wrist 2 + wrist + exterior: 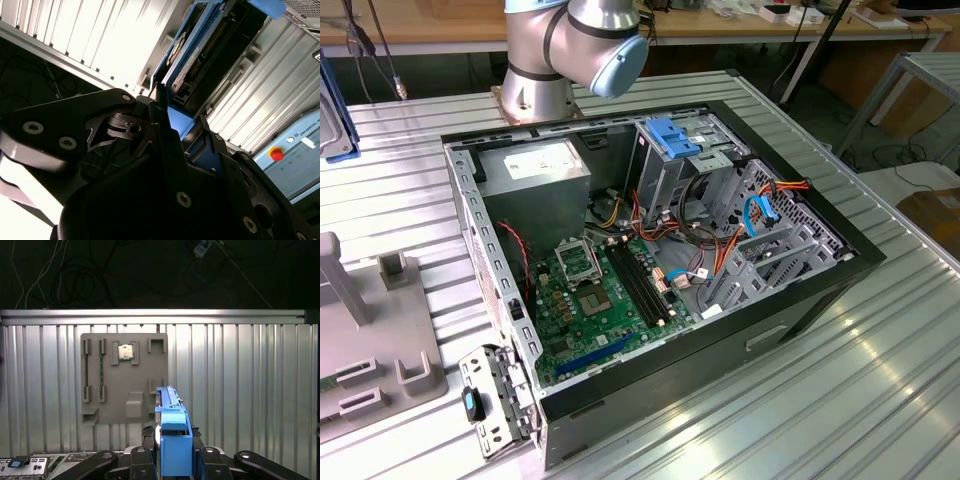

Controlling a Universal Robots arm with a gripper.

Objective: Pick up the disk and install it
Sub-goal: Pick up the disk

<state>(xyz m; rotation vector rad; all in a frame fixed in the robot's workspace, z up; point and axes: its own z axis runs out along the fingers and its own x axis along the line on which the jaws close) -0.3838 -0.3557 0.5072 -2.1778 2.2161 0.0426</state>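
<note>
The ribbed metal table (880, 380) lies beyond the fingertips in the first wrist view, well apart from them. On it, in the exterior view, sits the open computer case (720, 350), with the base of the 1 arm (570, 45) behind it. Inside the case are a green motherboard (585, 300), the grey power-supply box (535, 165) and the metal drive cage (665, 170) with its blue latch (672, 135). How any of these lie from the fingers cannot be told.

A grey fixture tray (125, 405) lies flat on the table past the fingertips and slightly off to one side of them. A small square chip (125, 352) sits in 1 of its recesses, farther out from the fingers.

The disk (170, 405) stands edge-on between the 2 fingers (148, 436), its blue rail reaching out past their tips. In the second wrist view the disk (200, 55) shows its dark circuit side framed by blue plastic, extending away from the fingertips.

The gripper (173, 440) is clamped on the disk, 1 finger pressed to each face near the end closest to the wrist.

A red button (276, 154) sits on a pale panel off to the side of the fingers, well apart.
</note>
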